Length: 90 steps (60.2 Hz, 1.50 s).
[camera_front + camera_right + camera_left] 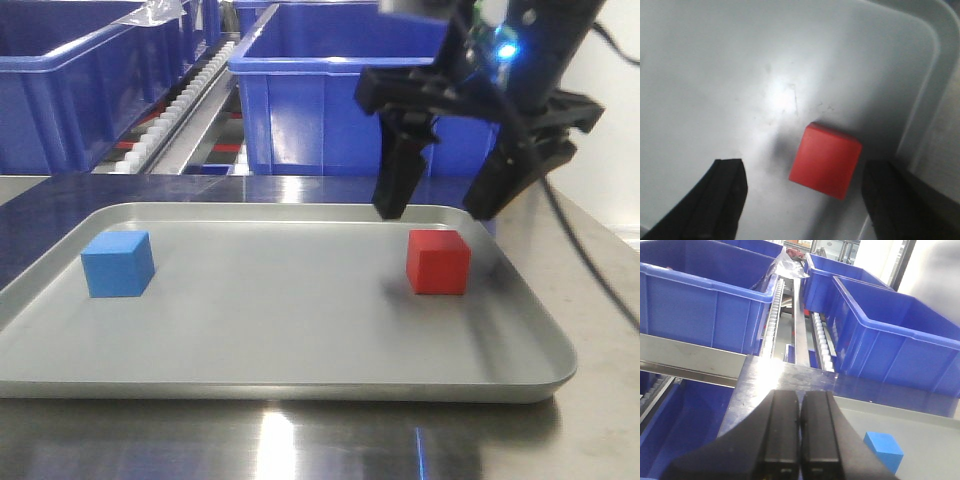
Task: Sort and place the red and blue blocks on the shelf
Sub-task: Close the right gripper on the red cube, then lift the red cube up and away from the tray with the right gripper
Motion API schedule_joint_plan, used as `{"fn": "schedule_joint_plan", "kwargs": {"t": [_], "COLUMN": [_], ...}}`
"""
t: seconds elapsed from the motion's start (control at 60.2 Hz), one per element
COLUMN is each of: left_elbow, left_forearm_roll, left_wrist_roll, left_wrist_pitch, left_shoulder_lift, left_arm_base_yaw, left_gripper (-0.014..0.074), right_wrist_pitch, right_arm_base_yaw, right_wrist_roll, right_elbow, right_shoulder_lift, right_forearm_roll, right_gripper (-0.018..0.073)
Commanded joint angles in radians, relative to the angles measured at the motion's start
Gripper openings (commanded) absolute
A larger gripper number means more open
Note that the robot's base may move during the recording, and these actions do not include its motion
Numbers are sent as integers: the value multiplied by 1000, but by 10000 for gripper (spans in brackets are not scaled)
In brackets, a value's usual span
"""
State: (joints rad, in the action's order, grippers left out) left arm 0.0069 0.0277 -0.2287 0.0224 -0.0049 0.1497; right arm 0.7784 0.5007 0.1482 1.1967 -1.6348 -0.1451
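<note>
The red block (438, 262) sits on the right side of the flat grey tray (270, 330). The blue block (118, 264) sits on the tray's left side. My right gripper (436, 210) hangs open just above and behind the red block. In the right wrist view the red block (825, 160) lies between the two wide-apart fingers (725, 192), nearer the right one. My left gripper (801, 432) is shut and empty, over the steel table left of the tray; the blue block (883, 450) shows to its right. The shelf's white roller tracks (185, 100) run behind the tray.
Large blue plastic bins (320, 90) stand on the shelf behind the tray, with more in the left wrist view (705, 300). The steel tabletop (300, 440) runs in front of the tray. A black cable (590, 270) hangs at the right.
</note>
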Motion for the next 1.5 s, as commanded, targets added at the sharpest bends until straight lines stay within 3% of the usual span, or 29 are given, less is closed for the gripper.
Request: {"fn": "schedule_joint_plan", "kwargs": {"t": [0.0, 0.598, 0.748, 1.03, 1.329, 1.478], "left_elbow": [34, 34, 34, 34, 34, 34], "left_forearm_roll": [8, 8, 8, 8, 8, 8], "left_wrist_roll": [-7, -7, -7, -7, -7, -7], "left_wrist_pitch": [-89, -89, -89, -89, -89, -89], "left_shoulder_lift": [-21, -21, -21, -21, -21, -21], "left_arm_base_yaw": [0, 0, 0, 0, 0, 0], "left_gripper": [136, 136, 136, 136, 136, 136], "right_wrist_pitch": [-19, -12, -23, -27, -116, -236], "right_arm_base_yaw": [1, 1, 1, 1, 1, -16], "right_wrist_roll": [11, 25, 26, 26, 26, 26], "right_elbow": [37, 38, 38, 98, 138, 60], "right_shoulder_lift": [23, -83, -91, -72, 113, 274], "right_forearm_roll": [-2, 52, 52, 53, 63, 83], "right_gripper": [590, 582, 466, 53, 62, 62]}}
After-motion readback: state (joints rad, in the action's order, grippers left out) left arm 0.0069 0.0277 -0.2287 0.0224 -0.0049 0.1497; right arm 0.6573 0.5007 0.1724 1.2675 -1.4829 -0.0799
